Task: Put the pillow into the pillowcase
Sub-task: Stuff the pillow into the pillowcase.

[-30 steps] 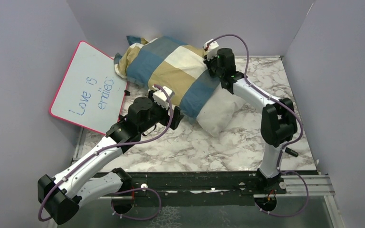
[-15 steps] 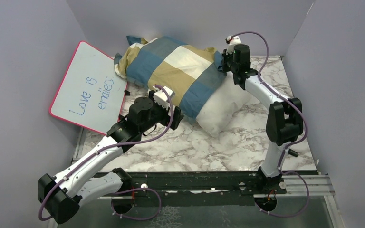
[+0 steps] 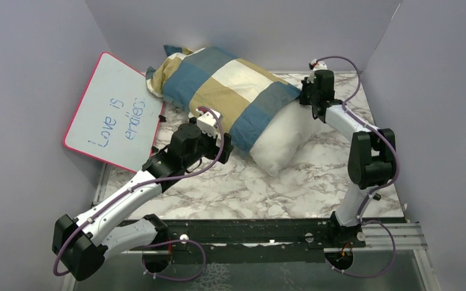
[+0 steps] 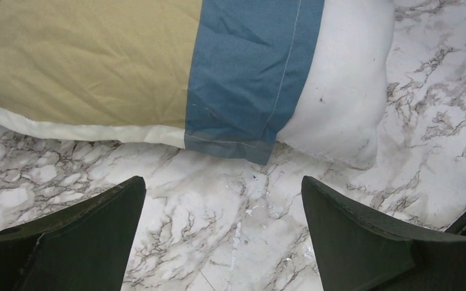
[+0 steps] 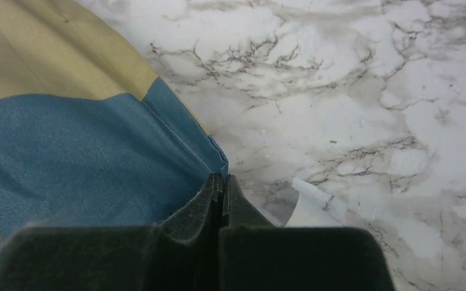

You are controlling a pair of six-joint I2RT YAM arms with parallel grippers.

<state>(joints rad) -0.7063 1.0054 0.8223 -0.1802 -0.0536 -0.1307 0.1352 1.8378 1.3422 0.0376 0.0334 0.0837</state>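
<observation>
Swinging right and downward within the last second, the right gripper (image 3: 305,97) carries with it a corner of the limp blue, tan and cream checked fabric pillowcase (image 3: 230,91), its fingers pressed together on the blue hem. This pulls the opening taut, probably to draw it further over the plump white fabric pillow (image 3: 279,145), whose near end lies bare on the marble-patterned table (image 3: 315,176). The right arm reaches far forward. The left gripper (image 4: 221,188), spread wide and empty, hovers by the hem's near corner.

Pink-rimmed whiteboard (image 3: 112,112), marble tabletop (image 3: 315,176)
</observation>
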